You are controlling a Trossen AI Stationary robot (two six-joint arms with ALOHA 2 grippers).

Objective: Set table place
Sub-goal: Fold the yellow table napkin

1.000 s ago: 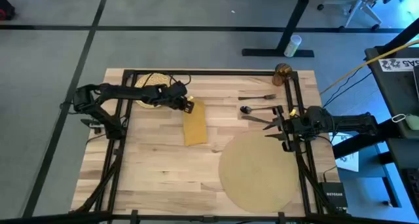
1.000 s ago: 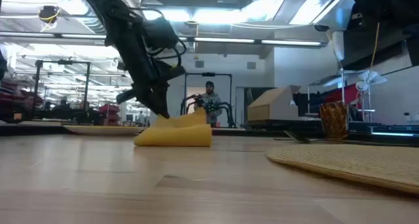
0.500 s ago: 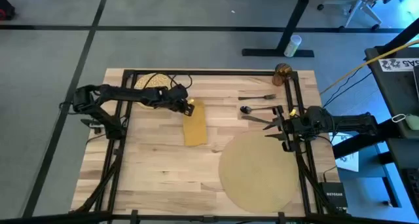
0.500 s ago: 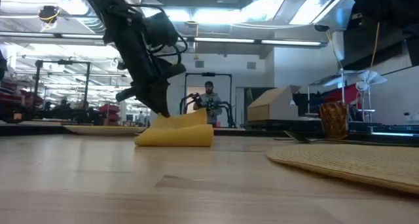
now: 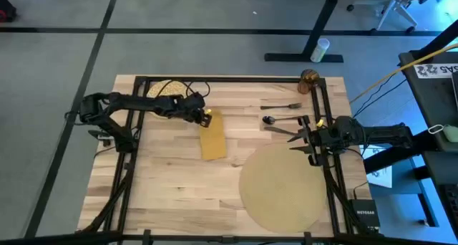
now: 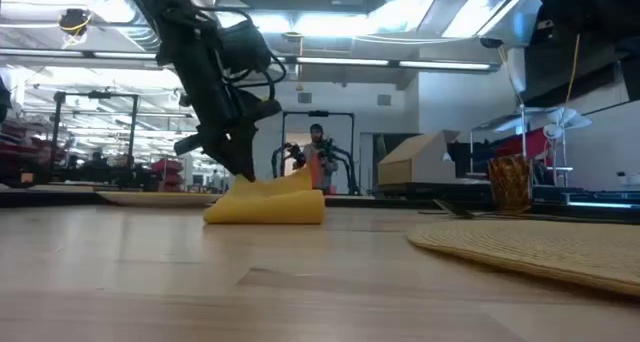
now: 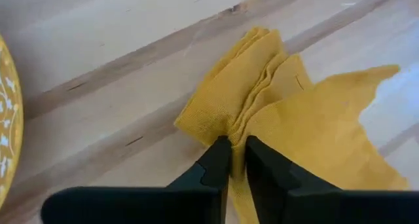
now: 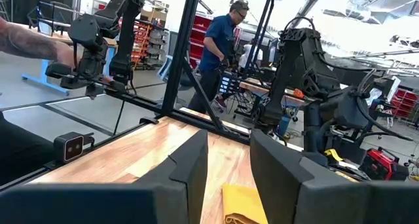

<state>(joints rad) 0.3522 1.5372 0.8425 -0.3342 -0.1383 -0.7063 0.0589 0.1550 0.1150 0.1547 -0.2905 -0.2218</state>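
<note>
two dark, near-black jointed arms are seen, built of rounded segments linked by blocky housings. black cables are looped loosely along the left arm's upper segments — visible in the low view. each arm is ended by a two-finger gripper: the left gripper (image 7: 237, 160) and the right gripper (image 8: 229, 162) are fitted with flat, matte black fingers, angular at the tips.

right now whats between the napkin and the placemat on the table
Nothing: in the high view only bare table wood separates the napkin, pinched by the left gripper, from the placemat.
</note>
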